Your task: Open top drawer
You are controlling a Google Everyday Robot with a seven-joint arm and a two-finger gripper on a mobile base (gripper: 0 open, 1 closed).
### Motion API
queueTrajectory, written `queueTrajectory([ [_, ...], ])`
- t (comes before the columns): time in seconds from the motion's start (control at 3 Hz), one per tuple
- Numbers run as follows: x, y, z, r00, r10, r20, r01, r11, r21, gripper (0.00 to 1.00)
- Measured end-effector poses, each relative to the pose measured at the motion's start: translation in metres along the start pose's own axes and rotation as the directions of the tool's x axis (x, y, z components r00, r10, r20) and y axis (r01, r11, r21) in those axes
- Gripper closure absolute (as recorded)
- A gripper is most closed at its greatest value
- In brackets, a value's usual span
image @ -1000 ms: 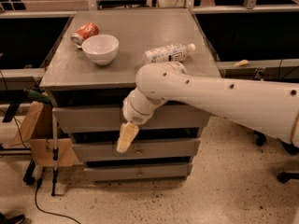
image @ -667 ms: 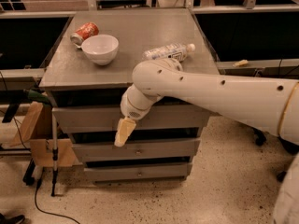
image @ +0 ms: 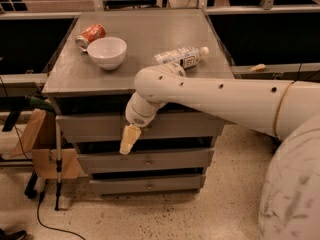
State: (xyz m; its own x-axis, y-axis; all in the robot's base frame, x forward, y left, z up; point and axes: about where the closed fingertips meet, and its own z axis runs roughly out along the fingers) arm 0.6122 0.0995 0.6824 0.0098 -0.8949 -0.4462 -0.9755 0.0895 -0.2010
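The grey cabinet (image: 135,79) has three drawer fronts facing me. The top drawer (image: 87,127) is the widest and tallest; its front sits about in line with the other two. Its knob just shows at the right of my gripper's wrist. My gripper (image: 129,139) hangs from the white arm (image: 210,96), which reaches in from the right. The gripper's tan tip points down in front of the middle of the top drawer's front, at its lower edge. The middle drawer (image: 165,160) and bottom drawer (image: 160,185) each show a small knob.
On the cabinet top are a white bowl (image: 107,51), a red can on its side (image: 90,35) and a plastic bottle on its side (image: 181,57). A cardboard box (image: 42,151) and a thin pole (image: 58,169) stand left of the cabinet. Dark desks flank both sides.
My arm has swung a little left and nearer the cabinet. The gripper has shifted slightly left and up along the top drawer's front. The drawers look unmoved.
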Motion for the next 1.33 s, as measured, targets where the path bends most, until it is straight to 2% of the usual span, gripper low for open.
queueTrajectory([
  [0.33,0.001,0.003,0.018,1.000,0.016,-0.012,-0.016,0.9998,-0.014,0.11],
  [0.67,0.005,0.006,0.024,0.999,0.027,-0.019,-0.028,0.9993,-0.024,0.31],
  [1.33,0.004,0.004,0.011,0.999,0.034,-0.018,-0.034,0.9991,-0.027,0.78],
])
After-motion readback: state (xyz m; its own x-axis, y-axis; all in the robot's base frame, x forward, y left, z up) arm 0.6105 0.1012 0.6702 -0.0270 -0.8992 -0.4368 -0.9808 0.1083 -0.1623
